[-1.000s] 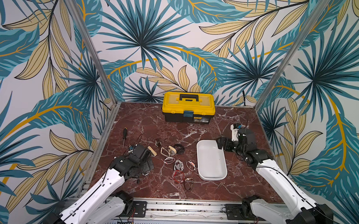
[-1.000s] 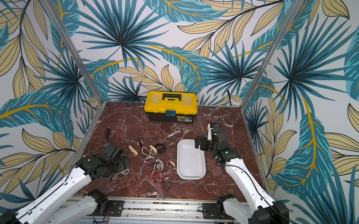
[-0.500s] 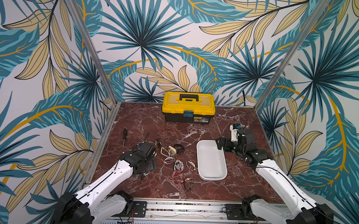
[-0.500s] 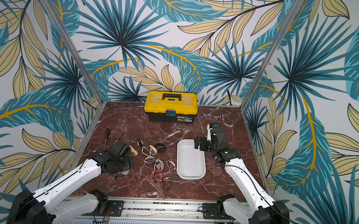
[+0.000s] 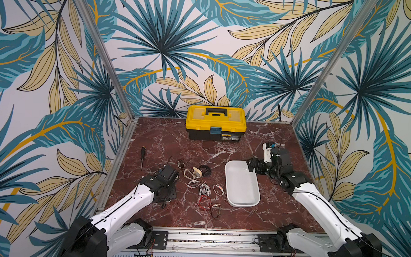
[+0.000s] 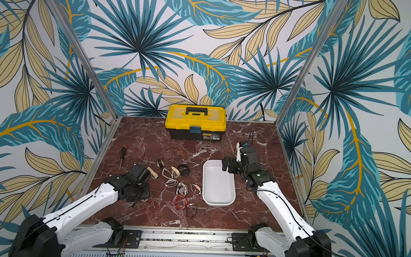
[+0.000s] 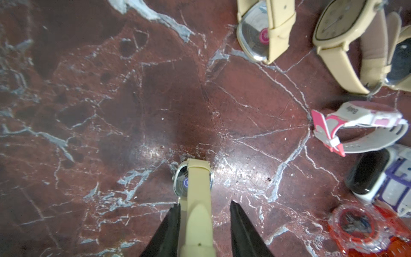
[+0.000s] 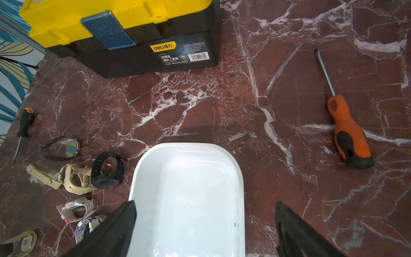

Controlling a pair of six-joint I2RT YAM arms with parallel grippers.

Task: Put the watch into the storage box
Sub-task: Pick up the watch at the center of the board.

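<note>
Cream watch (image 7: 193, 178): likely light, strap floppy; hold strap by case; left gripper (image 7: 204, 203) jaws straddle strap, gap one side; right gripper (image 8: 205, 202) jaws wide apart

Tropical-leaf wallpaper walls (image 5: 202, 51), red marble tabletop (image 5: 175, 142)

The desk (image 5: 173, 137) held one yellow-lidded toolbox (image 5: 216, 121), one white storage box (image 5: 241, 186), one black-handled screwdriver (image 5: 142, 152) and one orange-handled screwdriver (image 8: 347, 133), so two drivers in all. Watches (image 5: 204, 170) came to eleven by my count, including the cream watch (image 7: 196, 200) between the tips of the left claw (image 7: 204, 203), though a few overlapped. Claws were two, counting the right claw (image 8: 205, 203).
</note>
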